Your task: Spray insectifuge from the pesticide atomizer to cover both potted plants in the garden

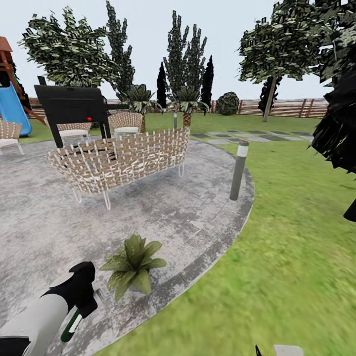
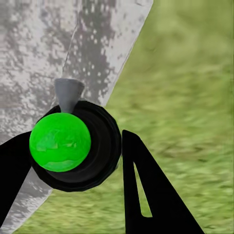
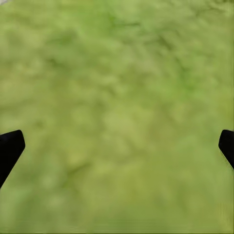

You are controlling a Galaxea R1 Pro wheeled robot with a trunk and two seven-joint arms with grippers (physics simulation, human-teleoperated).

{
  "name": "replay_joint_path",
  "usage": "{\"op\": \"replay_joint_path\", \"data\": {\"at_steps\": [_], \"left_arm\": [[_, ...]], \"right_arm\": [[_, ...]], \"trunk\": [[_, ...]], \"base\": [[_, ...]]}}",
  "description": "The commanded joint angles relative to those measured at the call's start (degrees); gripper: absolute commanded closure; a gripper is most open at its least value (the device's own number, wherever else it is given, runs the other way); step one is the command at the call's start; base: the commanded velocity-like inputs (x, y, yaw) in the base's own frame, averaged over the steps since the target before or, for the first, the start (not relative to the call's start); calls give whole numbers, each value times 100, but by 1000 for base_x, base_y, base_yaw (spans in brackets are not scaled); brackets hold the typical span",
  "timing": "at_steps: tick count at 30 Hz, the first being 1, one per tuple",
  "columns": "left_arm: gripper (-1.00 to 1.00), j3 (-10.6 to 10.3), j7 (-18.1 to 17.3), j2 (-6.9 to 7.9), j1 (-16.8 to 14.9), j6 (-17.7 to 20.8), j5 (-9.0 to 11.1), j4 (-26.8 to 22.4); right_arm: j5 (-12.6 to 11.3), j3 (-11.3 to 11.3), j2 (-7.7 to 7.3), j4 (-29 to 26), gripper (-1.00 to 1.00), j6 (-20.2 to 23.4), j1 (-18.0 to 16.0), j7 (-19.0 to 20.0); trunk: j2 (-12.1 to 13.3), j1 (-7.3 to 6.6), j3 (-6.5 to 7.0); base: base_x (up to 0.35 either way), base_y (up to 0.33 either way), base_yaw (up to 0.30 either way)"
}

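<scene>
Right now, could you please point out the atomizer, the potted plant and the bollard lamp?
Atomizer (image 2: 60, 142): left wrist view, its bright green top.
Potted plant (image 1: 132, 265): head view, middle of the leaves.
Bollard lamp (image 1: 238, 171): head view, mid-post.

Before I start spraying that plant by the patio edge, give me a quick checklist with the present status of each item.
1. Pesticide atomizer in the left tool: ok, it sits between the fingers.
2. Potted plant in sight: ok, on the stone patio, just ahead of the left tool in the head view.
3. Nozzle aimed at the plant: cannot tell; the left wrist view has patio and grass behind the bottle, no leaves.
4. Second potted plant located: not ok.
5. Right tool free: ok, open over grass.
6. Bollard lamp out of the way: ok, farther along the patio edge.
</scene>
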Motion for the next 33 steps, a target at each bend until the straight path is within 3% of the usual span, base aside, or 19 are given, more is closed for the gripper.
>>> {"op": "replay_joint_path", "data": {"at_steps": [1,9,16,19,21,24,27,33], "left_arm": [[100,-37,-42,4,2,31,-22,14],[100,-60,-58,3,187,4,47,337],[100,-59,-108,-48,96,80,42,-122],[100,-119,-574,-182,82,303,-64,-169],[100,-382,-1019,-233,74,352,-380,-209],[100,-521,-1321,-229,71,374,-698,-299],[100,-514,-1368,-174,70,378,-722,-316],[100,-309,-1378,-156,21,392,-715,-465]], "right_arm": [[60,-27,-1,7,-100,-18,-4,-29],[60,-25,-1,11,-100,-18,-4,-29],[60,-28,-1,16,-100,-18,-4,-29],[60,-26,-1,14,-100,-18,-4,-29],[60,-24,-1,14,-100,-18,-4,-29],[60,-22,4,16,-100,-18,-4,-29],[60,-22,7,16,-100,-18,-4,-29],[60,-21,8,16,-100,-18,-4,-29]], "trunk": [[-2,1,-5],[-2,1,-5],[-2,1,-5],[-2,1,-5],[-2,1,-5],[-2,1,-5],[-2,1,-5],[-2,1,-5]], "base": [[83,0,4],[10,0,0],[0,0,0],[0,0,0],[0,0,0],[0,0,0],[0,0,0],[0,0,162]]}}
